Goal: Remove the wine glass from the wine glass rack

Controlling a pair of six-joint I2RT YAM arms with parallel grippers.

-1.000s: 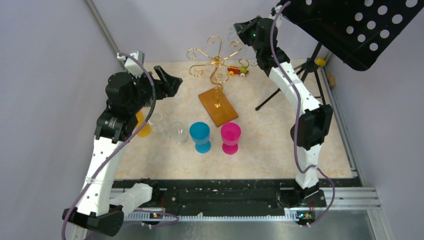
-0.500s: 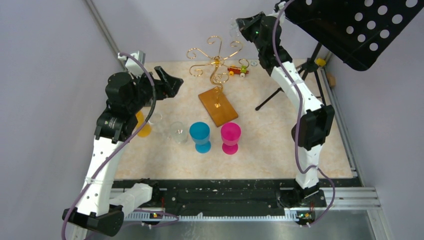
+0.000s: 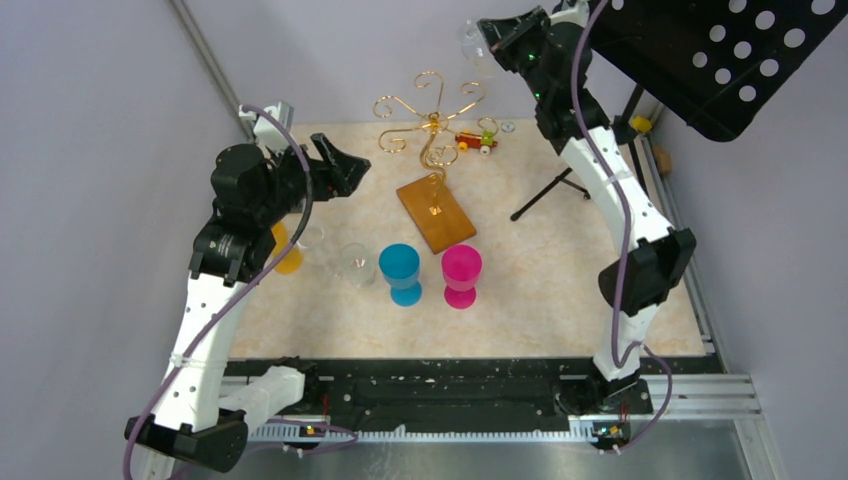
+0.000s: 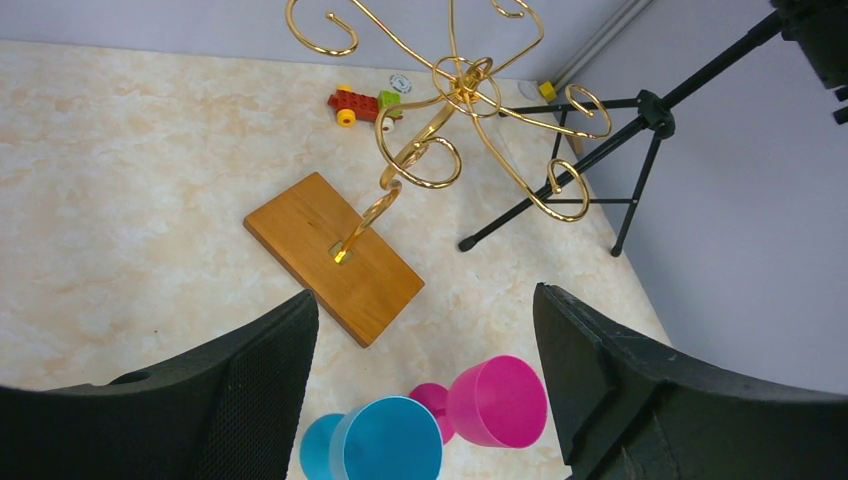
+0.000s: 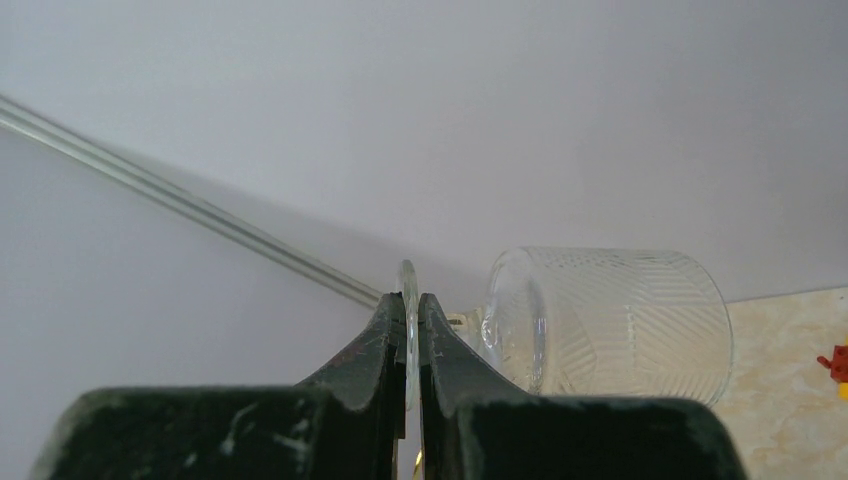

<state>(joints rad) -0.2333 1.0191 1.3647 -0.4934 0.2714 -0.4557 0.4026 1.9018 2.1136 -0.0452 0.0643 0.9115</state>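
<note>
**Tight at the back, open at the front right**

The right hand (image 3: 487, 40), gripping the wine glass (image 3: 471, 42) by its foot, hangs above and apart from the curled arms of the wine glass rack (image 3: 432, 112), with the wall (image 3: 330, 50) behind and the music stand (image 3: 720, 50) just beside its arm. A row of cups (image 3: 401, 272) bars the middle of the bench (image 3: 560, 290); right of the pink one the surface lies bare. The left hand (image 3: 340, 172), jaws wide, hovers left of the rack

The left arm (image 3: 205, 320) and right arm (image 3: 610, 190) rise from the black rail (image 3: 440, 395): white links, black joint housings, a purple cable (image 3: 616, 310) along each. The left fingers (image 4: 240, 390) are black, seemingly mesh-textured.
</note>
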